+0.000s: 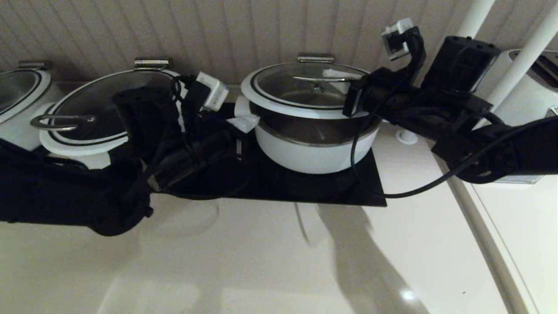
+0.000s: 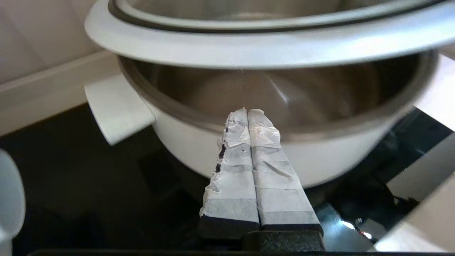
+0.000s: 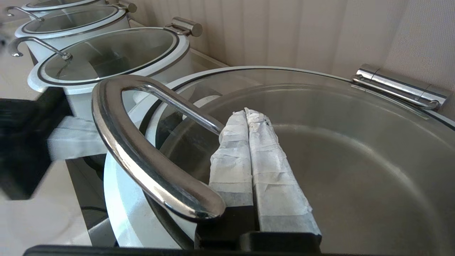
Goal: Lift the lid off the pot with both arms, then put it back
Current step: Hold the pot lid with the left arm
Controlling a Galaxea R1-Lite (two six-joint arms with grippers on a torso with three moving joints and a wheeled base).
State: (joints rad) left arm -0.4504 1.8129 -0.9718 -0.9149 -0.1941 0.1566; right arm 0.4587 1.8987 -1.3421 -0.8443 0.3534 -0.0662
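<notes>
The lid is raised at its front edge above the white pot, so the steel inside shows; its hinge bracket is at the back. My left gripper is shut and empty, its tips under the lid's white rim at the pot's left side, by the stubby side handle. My right gripper is shut and empty. Its taped fingers lie over the glass, tucked under the steel handle.
A wider pot with a loop-handled lid stands to the left behind my left arm, and another at the far left. The pot sits on a black cooktop. A white appliance stands at the right, with the wall close behind.
</notes>
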